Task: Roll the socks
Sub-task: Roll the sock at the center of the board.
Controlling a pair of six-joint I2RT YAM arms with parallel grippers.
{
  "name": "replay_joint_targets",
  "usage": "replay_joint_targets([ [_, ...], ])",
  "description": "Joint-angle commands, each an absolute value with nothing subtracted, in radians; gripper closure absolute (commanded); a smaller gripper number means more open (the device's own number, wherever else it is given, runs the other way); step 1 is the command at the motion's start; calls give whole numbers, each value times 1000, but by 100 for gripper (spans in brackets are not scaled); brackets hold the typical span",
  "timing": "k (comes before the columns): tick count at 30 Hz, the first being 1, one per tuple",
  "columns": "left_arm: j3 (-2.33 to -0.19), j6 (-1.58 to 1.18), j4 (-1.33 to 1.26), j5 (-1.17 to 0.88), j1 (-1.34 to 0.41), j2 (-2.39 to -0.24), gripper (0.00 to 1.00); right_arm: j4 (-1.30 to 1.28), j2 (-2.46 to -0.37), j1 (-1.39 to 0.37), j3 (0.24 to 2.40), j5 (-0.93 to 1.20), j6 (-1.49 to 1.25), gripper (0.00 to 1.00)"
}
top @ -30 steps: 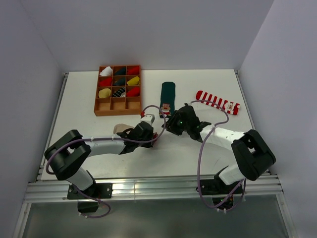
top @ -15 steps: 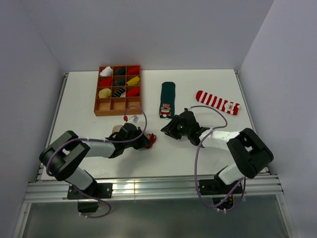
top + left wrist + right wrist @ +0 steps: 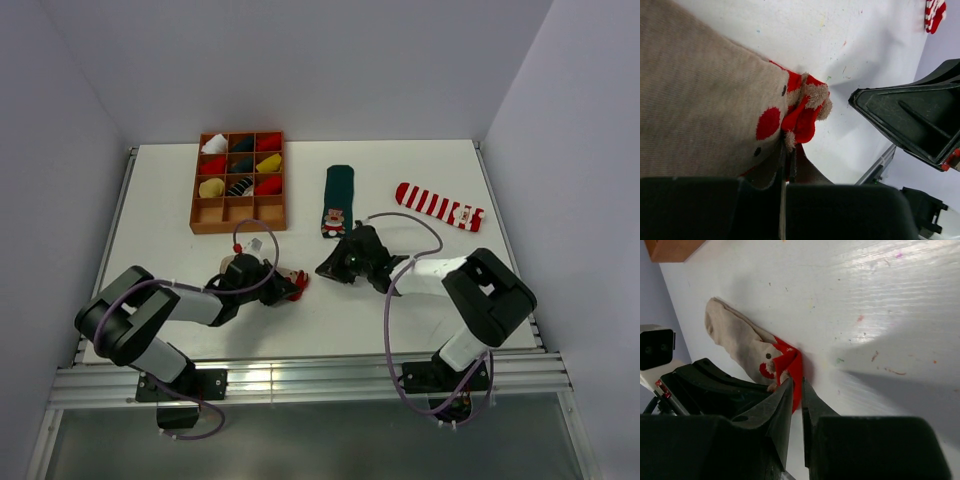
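Pinching the beige sock (image 3: 705, 110) near its red toe, the left gripper (image 3: 786, 160) has its jaws closed on the cloth, with a fold of it caught in the narrow slit between them. The red toe and its fuzzy trim bunch up just past the tips. Facing it, the right gripper (image 3: 796, 387) has its jaws drawn to a thin gap with nothing in them; the sock's red toe lies a little ahead of its tips, near but not touching. Farther out, beyond the right jaws, the dark green sock (image 3: 338, 195) lies flat, with the striped sock (image 3: 438, 207) off to their right. Well beyond the left jaws sits a wooden tray (image 3: 196, 200) holding rolled bundles (image 3: 268, 163).
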State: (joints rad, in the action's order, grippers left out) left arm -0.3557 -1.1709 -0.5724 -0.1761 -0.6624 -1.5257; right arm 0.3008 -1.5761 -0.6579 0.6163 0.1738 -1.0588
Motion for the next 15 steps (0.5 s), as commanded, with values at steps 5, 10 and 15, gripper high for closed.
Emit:
replay_joint_targets([
  [5, -321, -1206, -629, -207, -641, -1546, 100, 321, -1663, -698, 715, 181, -1032, 84],
  [10, -313, -1216, -632, -207, -634, -1552, 100, 322, -1697, -719, 745, 196, -1029, 88],
  [15, -298, -1232, -661, -222, -624, -1577, 100, 307, -1704, -735, 772, 198, -1022, 91],
])
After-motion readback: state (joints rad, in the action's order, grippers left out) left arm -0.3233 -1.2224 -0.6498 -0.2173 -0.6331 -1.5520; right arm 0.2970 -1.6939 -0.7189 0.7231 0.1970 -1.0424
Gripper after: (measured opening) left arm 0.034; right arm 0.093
